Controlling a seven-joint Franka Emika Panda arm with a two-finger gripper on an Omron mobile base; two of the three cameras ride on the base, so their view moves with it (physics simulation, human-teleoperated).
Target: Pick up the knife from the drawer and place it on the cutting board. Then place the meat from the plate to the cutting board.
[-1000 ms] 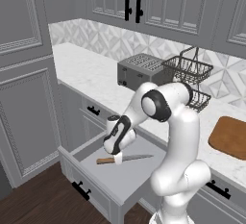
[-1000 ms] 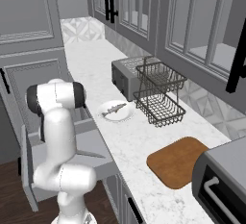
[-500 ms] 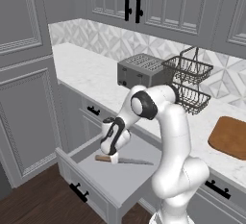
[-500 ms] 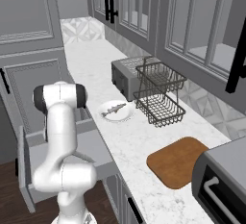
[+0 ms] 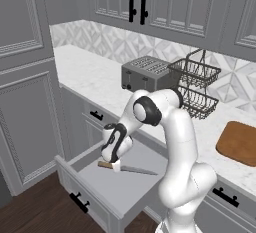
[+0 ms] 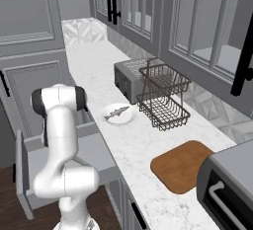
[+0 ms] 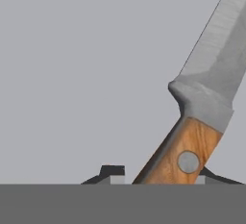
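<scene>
My white arm bends forward and down from its shoulder, and my pincer [image 5: 116, 165] points straight down into the wide, shallow grey drawer [image 5: 107, 187], which stands pulled out below the white marble table [image 6: 143, 140]. The pincer is low, at the slim kitchen knife with light brown wooden handle and grey metal blade [image 5: 126, 168], which lies flat on the drawer floor. In the hand view the wooden handle [image 7: 180, 156] goes between my two dark finger tips [image 7: 112, 171], with one tip on each side; I cannot tell if they press it already or how wide they stand.

On the table, the small grey-silver fish [image 6: 117, 111] lies on the round white plate [image 6: 120, 115], near the grey toaster [image 6: 132, 77]. The reddish-brown wooden cutting board [image 6: 186, 165] lies further along, well apart from the plate.

I can read no writing or brand on any thing.
</scene>
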